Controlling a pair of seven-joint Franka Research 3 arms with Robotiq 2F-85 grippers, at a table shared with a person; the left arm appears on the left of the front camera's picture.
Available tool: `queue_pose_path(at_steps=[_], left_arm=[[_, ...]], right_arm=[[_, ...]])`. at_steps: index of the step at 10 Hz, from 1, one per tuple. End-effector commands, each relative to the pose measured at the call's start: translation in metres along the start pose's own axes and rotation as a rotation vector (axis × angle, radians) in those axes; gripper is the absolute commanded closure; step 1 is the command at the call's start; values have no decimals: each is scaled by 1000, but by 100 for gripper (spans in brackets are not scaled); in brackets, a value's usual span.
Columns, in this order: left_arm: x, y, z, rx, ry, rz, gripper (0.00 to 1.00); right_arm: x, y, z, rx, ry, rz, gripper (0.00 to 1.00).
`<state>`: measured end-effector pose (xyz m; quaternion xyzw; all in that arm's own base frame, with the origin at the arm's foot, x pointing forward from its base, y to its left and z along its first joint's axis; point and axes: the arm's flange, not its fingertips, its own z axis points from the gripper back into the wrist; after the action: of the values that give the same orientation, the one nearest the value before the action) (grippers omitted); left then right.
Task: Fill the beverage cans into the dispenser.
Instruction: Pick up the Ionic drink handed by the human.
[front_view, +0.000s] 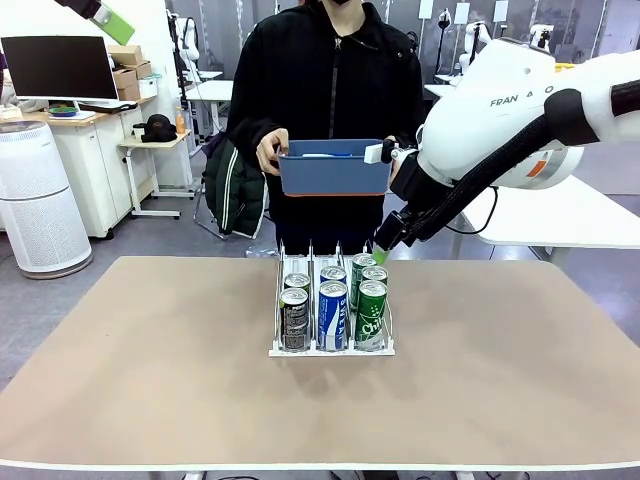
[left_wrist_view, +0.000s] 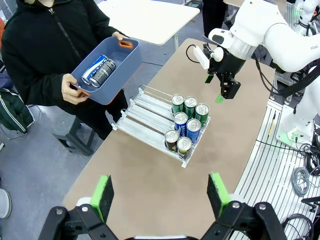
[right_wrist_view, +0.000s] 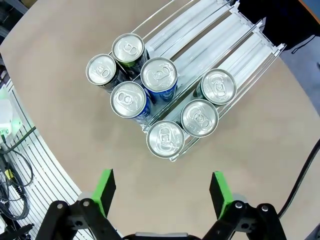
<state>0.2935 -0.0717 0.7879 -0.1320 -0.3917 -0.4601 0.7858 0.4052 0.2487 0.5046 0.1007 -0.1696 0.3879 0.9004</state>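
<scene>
Green-padded fingers of the right gripper (right_wrist_view: 160, 185) stand wide apart with nothing held, poised above the dispenser (right_wrist_view: 215, 30), a white three-lane rack on the smooth tan table (right_wrist_view: 250, 150). Seven round, silver-topped cans (right_wrist_view: 159, 75) crowd the rack's robot-side end. The left gripper (left_wrist_view: 160, 192) hangs high, equally spread and empty. Across the table, a person holds a blue plastic bin (left_wrist_view: 125, 60) containing two more cans (left_wrist_view: 100, 71).

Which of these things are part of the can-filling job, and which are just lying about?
Part of the job: slim green, blue and black drink cans in the white three-lane rack; two more cans in the blue plastic bin the person holds.
Lying about: white cylindrical air purifier; black monitor; cardboard boxes.
</scene>
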Motion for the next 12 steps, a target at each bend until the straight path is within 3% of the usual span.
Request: queue_pose_path(at_steps=[1,12], left_arm=[[0,1,0,5,2,4,0],[0,1,0,5,2,4,0]], right_arm=[[2,1,-1,3,9,-6,0],[0,0,0,0,0,0,0]])
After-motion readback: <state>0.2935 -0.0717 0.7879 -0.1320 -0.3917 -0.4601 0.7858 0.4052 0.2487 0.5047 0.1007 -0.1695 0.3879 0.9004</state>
